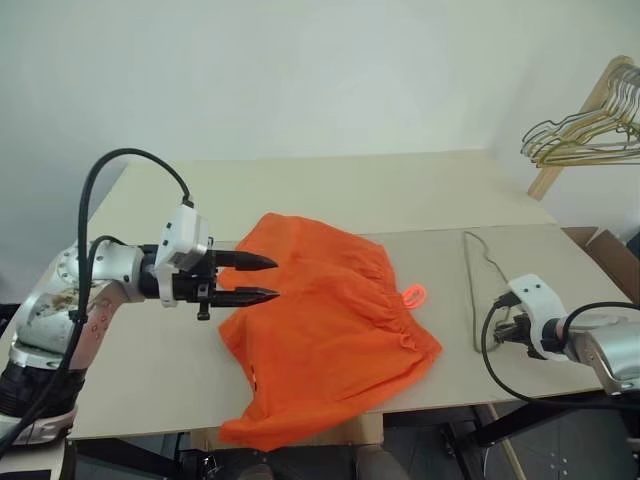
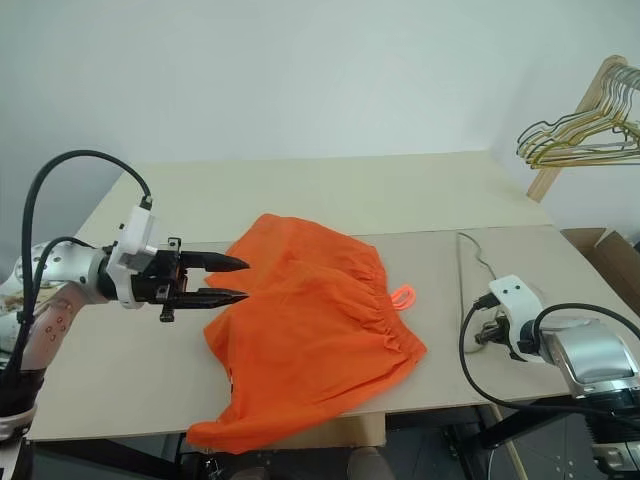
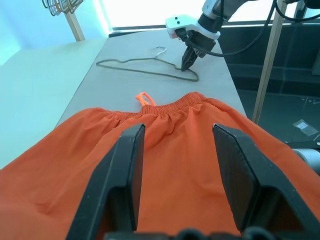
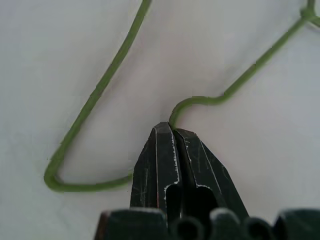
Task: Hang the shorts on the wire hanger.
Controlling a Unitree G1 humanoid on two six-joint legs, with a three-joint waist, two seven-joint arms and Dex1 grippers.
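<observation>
The bright orange shorts (image 1: 320, 320) lie crumpled on the table, one leg drooping over the front edge; their neon drawstring loop (image 1: 414, 296) sticks out to the right. My left gripper (image 1: 270, 278) hovers level over the shorts' left edge, open, with nothing between its fingers (image 3: 132, 165). Right of the shorts, the thin olive wire hanger (image 1: 472, 290) lies flat on the table. At the hanger's near end, my right gripper (image 4: 172, 127) points down, shut on the wire (image 4: 100, 90); the left wrist view shows this gripper (image 3: 186, 66) too.
The beige table (image 1: 330, 190) extends well beyond the shorts. A bunch of gold and green wire hangers (image 1: 590, 130) hangs on a wooden rack at the far right. A cardboard box (image 1: 605, 250) sits beyond the table's right edge.
</observation>
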